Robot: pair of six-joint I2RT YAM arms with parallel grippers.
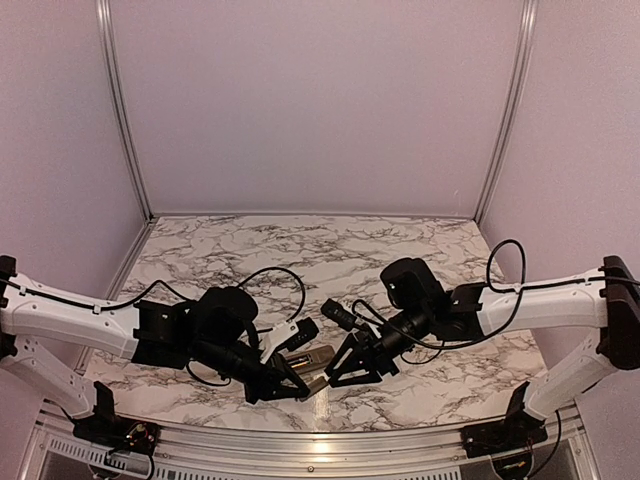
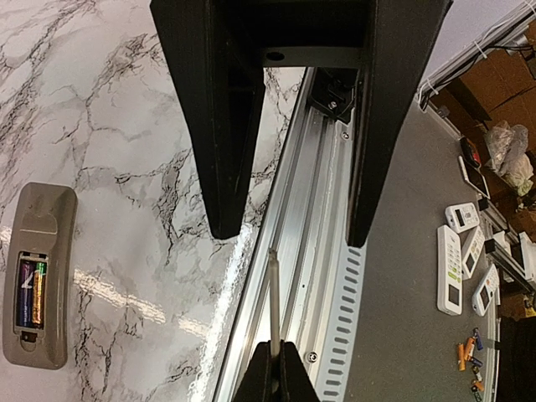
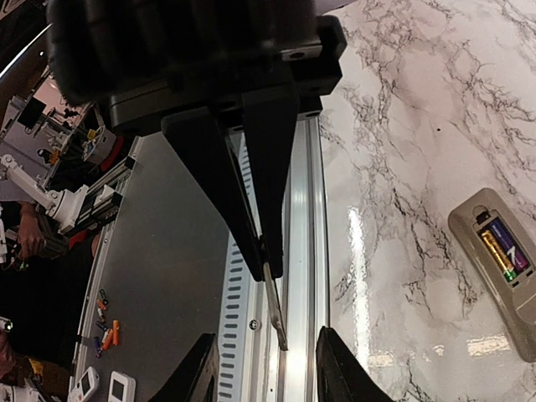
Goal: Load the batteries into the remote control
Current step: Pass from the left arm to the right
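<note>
The remote control (image 2: 38, 276) lies grey back up on the marble, its battery bay open. A blackish battery (image 2: 25, 289) and a gold battery (image 2: 38, 293) lie side by side in the bay. It also shows in the right wrist view (image 3: 498, 268) and in the top view (image 1: 308, 358). My left gripper is shut on a thin grey cover piece (image 3: 276, 318), seen edge-on above the front rail. My right gripper is open, one finger on each side of that piece without touching it. Both grippers (image 1: 290, 385) (image 1: 340, 375) meet just in front of the remote.
An aluminium rail (image 2: 314, 201) runs along the table's front edge right under the grippers. Beyond it, on a grey surface, lie spare white remotes (image 2: 450, 268) and loose batteries (image 2: 469, 352). Black cables (image 1: 280, 275) loop over the marble behind the arms.
</note>
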